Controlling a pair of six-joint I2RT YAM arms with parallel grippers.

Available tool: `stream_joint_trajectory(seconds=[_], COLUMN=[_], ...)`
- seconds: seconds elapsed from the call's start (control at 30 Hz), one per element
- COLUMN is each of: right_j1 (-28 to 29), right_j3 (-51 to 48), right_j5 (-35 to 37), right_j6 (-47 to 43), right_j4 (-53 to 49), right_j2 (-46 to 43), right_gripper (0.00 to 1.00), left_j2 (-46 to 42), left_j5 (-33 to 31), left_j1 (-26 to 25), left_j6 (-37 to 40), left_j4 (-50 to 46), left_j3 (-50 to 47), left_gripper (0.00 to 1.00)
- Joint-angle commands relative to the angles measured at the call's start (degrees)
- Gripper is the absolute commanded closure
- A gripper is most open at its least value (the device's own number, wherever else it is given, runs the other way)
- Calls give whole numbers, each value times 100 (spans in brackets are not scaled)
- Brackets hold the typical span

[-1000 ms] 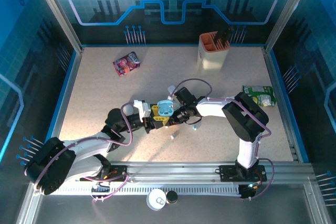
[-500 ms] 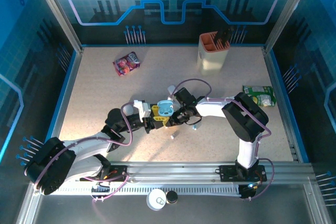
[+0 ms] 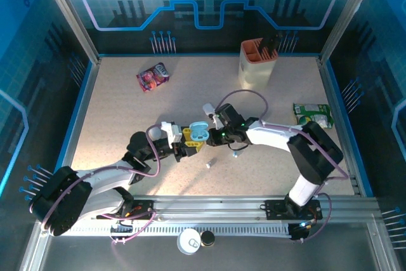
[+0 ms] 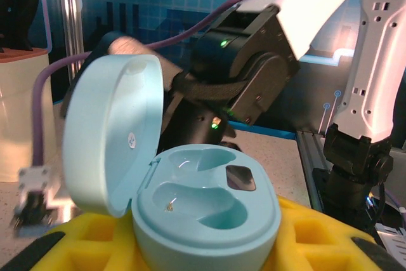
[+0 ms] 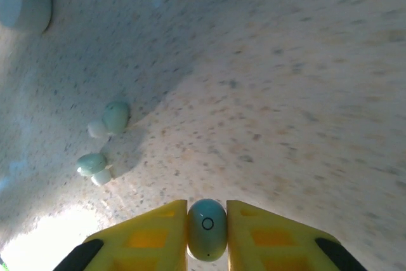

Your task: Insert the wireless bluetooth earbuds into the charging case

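My right hand (image 5: 207, 212) pinches one pale earbud (image 5: 207, 233). My left hand (image 3: 189, 142) clamps the open charging case (image 4: 206, 211), just left of the right hand, both wells empty and facing up.

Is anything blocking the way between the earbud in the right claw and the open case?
Nothing visible does. The right gripper pinches an earbud beside the charging case, whose lid is swung back, and both sockets are empty.
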Motion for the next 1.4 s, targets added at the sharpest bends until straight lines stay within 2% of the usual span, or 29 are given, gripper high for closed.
stream_joint_trajectory(seconds=[0.0, 0.2, 0.43, 0.83, 1.37], right_j1=[-111, -169, -151, -106, -152], right_j3=[-138, -380, -21, -43, 38], right_j5=[1263, 2154, 2995, 3278, 3316], right_j6=[548, 906, 1392, 1459, 1557], right_j4=[-197, -652, -1510, -1671, -2071], right_j2=[-444, -850, -746, -1312, -1052], right_gripper=[81, 81, 85, 85, 85], left_j2=[-139, -127, -52, 338, 631], left_j5=[-59, -79, -60, -170, -156], left_j1=[66, 71, 65, 65, 66], left_j6=[170, 226, 306, 326, 375], left_j4=[50, -13, -73, 160, 133], left_j3=[-115, -135, -109, -86, 119], left_gripper=[66, 66, 66, 66, 66])
